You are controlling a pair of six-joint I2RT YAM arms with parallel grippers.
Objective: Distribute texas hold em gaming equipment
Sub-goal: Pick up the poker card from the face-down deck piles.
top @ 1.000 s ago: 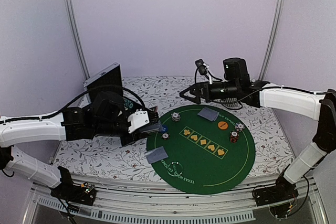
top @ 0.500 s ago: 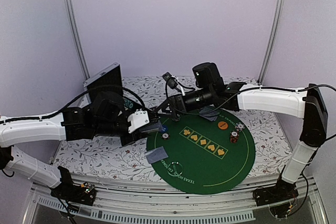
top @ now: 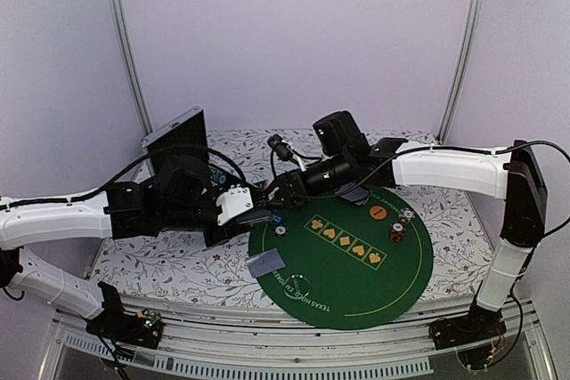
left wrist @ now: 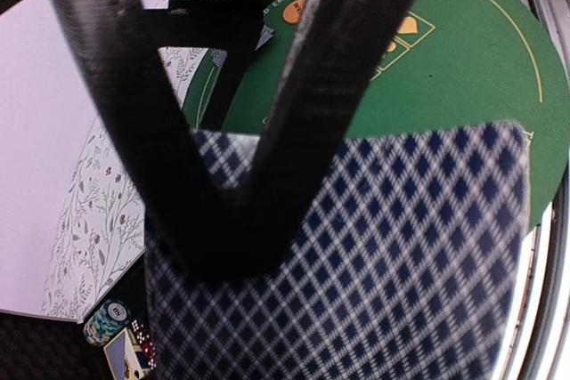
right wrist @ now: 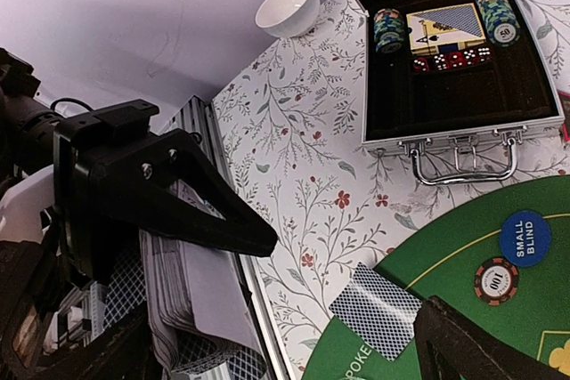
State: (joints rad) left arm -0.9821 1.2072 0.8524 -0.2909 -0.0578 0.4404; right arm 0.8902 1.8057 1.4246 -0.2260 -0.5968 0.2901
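Observation:
My left gripper (top: pixel 262 217) is shut on a thick deck of blue-checked playing cards (left wrist: pixel 383 255), held at the left rim of the round green mat (top: pixel 356 287); one black finger (left wrist: pixel 232 220) lies across the top card. In the right wrist view the same deck (right wrist: pixel 183 295) shows edge-on under that finger. My right gripper (top: pixel 278 191) hangs open just beyond the deck, holding nothing. One card (top: pixel 265 262) lies at the mat's near left and another (right wrist: pixel 376 311) at its far edge. A blue disc (right wrist: pixel 525 238), a striped chip (right wrist: pixel 496 280), an orange disc (top: pixel 378 212) and chip stacks (top: pixel 397 231) rest on the mat.
The open aluminium case (right wrist: pixel 534 117) sits on the flowered cloth behind the mat, holding chip stacks (right wrist: pixel 497 13), a card pack and red dice. Its raised lid (top: pixel 176 135) stands at the back left. A pale bowl (right wrist: pixel 287 6) stands beside the case.
My right arm has swung left across the far side of the mat, from the back right to just beside the left gripper's deck. The left arm and deck have stayed put.

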